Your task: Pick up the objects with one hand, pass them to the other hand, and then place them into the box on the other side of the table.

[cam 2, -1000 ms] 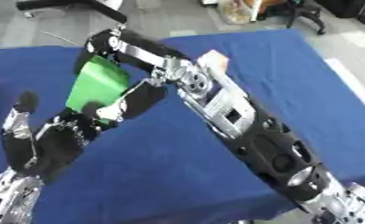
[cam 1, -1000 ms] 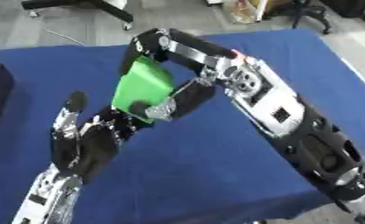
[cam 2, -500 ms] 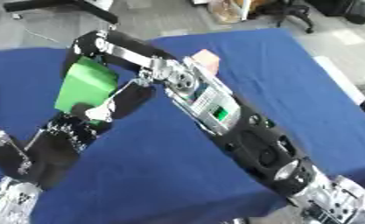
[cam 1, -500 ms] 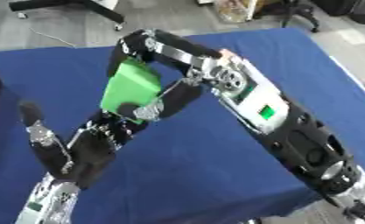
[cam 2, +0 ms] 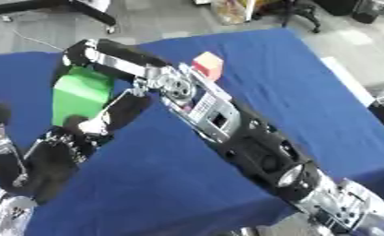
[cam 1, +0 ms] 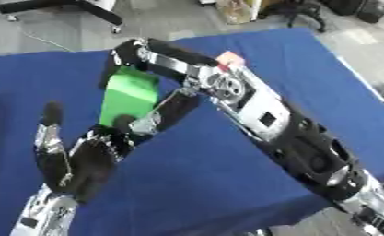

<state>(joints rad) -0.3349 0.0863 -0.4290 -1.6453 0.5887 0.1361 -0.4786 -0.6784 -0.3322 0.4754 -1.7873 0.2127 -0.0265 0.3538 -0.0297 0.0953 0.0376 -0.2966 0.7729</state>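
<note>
**Green block mid-handover above the blue table**

Since the earlier frames, both arms and the green block (cam 1: 129, 96) sit slightly further left in view, though the whole picture has moved too, so part of that shift is likely the camera's.

At the left, the left hand (cam 1: 90, 154) is raised palm-up beneath the block, its fingers spread and reaching upward, the thumb standing apart at the far left. Its fingertips (cam 1: 124, 123) meet the block's lower edge, placed there, I judge, to receive it.

The block hangs in the air between the two hands, clear of the blue table (cam 1: 323, 78). The right hand (cam 1: 159, 69) comes down from the right arm and clamps the block, fingers over its top and thumb running down its right side, which keeps it steady while the other hand closes in.

Further right, a small pink object (cam 2: 208, 64) lies on the cloth behind the right forearm; what it is I cannot tell.

No box shows clearly in either view, so nothing can be said of its contents.
</note>
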